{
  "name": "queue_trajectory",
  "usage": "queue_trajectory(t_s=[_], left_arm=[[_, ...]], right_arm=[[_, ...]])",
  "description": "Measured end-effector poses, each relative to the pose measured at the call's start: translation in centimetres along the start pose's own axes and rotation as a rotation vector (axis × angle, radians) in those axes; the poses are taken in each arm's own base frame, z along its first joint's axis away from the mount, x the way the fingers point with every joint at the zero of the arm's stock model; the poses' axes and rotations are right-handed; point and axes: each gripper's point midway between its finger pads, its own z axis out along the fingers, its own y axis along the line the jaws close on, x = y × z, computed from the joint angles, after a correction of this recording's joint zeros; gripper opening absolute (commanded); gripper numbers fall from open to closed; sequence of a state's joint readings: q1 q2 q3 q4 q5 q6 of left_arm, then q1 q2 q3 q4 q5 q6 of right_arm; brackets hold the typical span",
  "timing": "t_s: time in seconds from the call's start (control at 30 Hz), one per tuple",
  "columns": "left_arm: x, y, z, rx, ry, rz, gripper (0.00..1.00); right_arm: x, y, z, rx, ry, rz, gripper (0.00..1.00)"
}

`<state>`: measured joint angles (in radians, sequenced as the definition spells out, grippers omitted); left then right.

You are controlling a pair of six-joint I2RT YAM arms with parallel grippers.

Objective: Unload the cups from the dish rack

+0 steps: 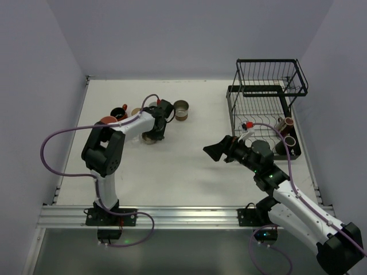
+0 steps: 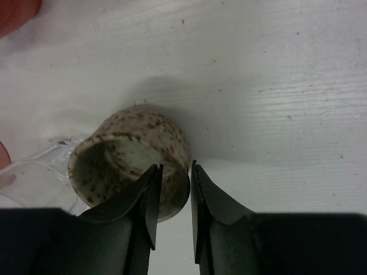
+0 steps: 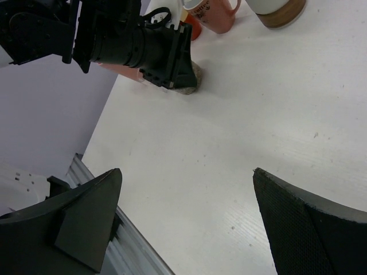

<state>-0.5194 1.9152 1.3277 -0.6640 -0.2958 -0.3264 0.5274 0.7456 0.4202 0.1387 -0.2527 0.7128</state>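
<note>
My left gripper point(image 1: 153, 133) stands at the cup cluster on the far left of the table. In the left wrist view the left gripper point(image 2: 175, 169) is opening at the rim wall of a cream, brown-speckled cup point(image 2: 135, 150), with one finger inside and one outside. The cup is at the table surface. My right gripper point(image 1: 213, 152) is wide open and empty above the middle of the table, left of the black wire dish rack point(image 1: 292, 91). Two brown cups point(image 1: 285, 124) point(image 1: 289, 142) sit in the rack's lower tray. The right gripper point(image 3: 186, 200) faces bare tabletop.
Near the left gripper stand an orange cup point(image 1: 107, 120), a dark cup point(image 1: 118, 112) and an olive-grey cup point(image 1: 181, 110). A salmon pink mug point(image 3: 215, 14) and a white-and-brown cup point(image 3: 278, 11) show in the right wrist view. A rail point(image 1: 183, 215) runs along the near edge.
</note>
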Motion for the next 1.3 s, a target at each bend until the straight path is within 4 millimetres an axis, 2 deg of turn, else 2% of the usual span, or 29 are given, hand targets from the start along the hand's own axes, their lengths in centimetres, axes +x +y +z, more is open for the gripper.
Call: queue_trajectory(t_s=[0.03, 0.1, 0.37, 0.4, 0.5, 0.6, 0.67, 0.77, 0.83, 0.9, 0.97, 1.07, 1.13, 1.3], left_arm=[[-0.1, 0.3, 0.0, -0.007, 0.005, 0.004, 0.4], [-0.5, 0.4, -0.1, -0.011, 0.002, 0.006, 0.46], [-0.8, 0.1, -0.4, 0.004, -0.004, 0.018, 0.62], [-0.9, 0.0, -0.6, 0.009, -0.008, 0.019, 0.68], [-1.7, -0.5, -2.1, 0.038, -0.047, 0.017, 0.76], [-3.4, -1.5, -5.4, 0.1, -0.144, 0.012, 0.85], [-4.8, -2.3, -8.7, 0.162, -0.237, 0.004, 0.88], [-6.9, -3.0, -15.4, 0.288, -0.423, -0.019, 0.94], [-7.2, -3.4, -20.4, 0.413, -0.557, -0.027, 1.0], [-6.3, -3.0, -25.1, 0.531, -0.686, -0.028, 1.0], [-4.8, -2.4, -28.9, 0.629, -0.802, -0.022, 1.0], [-2.0, -1.9, -32.0, 0.742, -0.922, 0.003, 1.0], [-0.2, -2.2, -32.0, 0.796, -0.944, 0.029, 1.0], [3.4, -4.0, -28.5, 0.835, -0.859, 0.105, 1.0]], right_arm=[[0.0, -0.1, 0.0, 0.003, 0.0, -0.002, 0.99], [0.0, -0.3, 0.0, 0.012, -0.001, -0.008, 0.99], [-0.3, -1.1, -0.4, 0.061, -0.023, -0.028, 0.98], [-0.5, -1.5, -0.5, 0.081, -0.035, -0.034, 0.97], [-1.5, -2.6, -1.3, 0.162, -0.081, -0.06, 0.93], [-3.5, -3.4, -2.2, 0.252, -0.146, -0.094, 0.89], [-4.9, -4.1, -2.8, 0.317, -0.192, -0.108, 0.86], [-7.3, -6.1, -4.3, 0.443, -0.279, -0.118, 0.83], [-8.5, -8.3, -5.6, 0.548, -0.33, -0.11, 0.83], [-9.8, -10.9, -7.2, 0.661, -0.379, -0.095, 0.84], [-10.8, -13.2, -8.7, 0.776, -0.414, -0.084, 0.86], [-12.1, -16.0, -10.7, 0.933, -0.441, -0.079, 0.88], [-12.9, -18.1, -12.3, 1.042, -0.457, -0.065, 0.88], [-13.6, -21.5, -16.6, 1.244, -0.516, -0.021, 0.9]])
